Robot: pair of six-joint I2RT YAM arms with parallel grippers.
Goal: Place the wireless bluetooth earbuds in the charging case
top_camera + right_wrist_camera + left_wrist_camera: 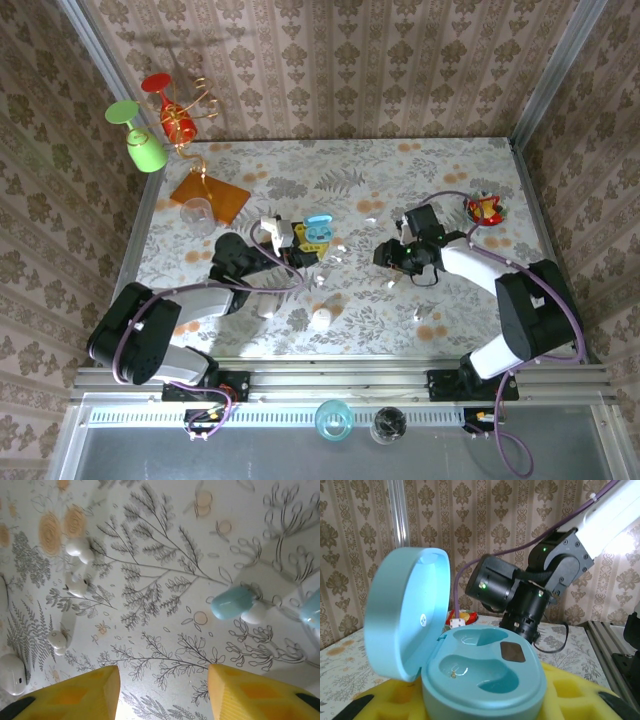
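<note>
- The left fingers (577, 695), padded in yellow, are drawn in narrow on a teal charging case (485, 677), which sits squarely between them.
- The case's lid (402, 615) stands swung up and open on one side, and two moulded wells in the base face upward.
- Past the tips of the left fingers, beyond the open case, the dark wrist of the right arm (520, 592) fills the background.
- The right fingers (80, 695) stand apart with nothing between them, poised above the flower-patterned table (165, 580).
- A bluish earbud (232, 602) lies on the table just ahead of one finger's tip, with a white ear tip.
- White earbuds (80, 547) are scattered ahead of the other finger and out to its far side, none of them touching either finger.
- A rounded white case (10, 672) rests on the table beside that same finger, at the edge of the wrist view.
- Seen from above, the two sets of fingers face each other across the loose earbuds, some of which show close beside the open case.
- Whether the case's base touches the table under the left fingers cannot be told.
</note>
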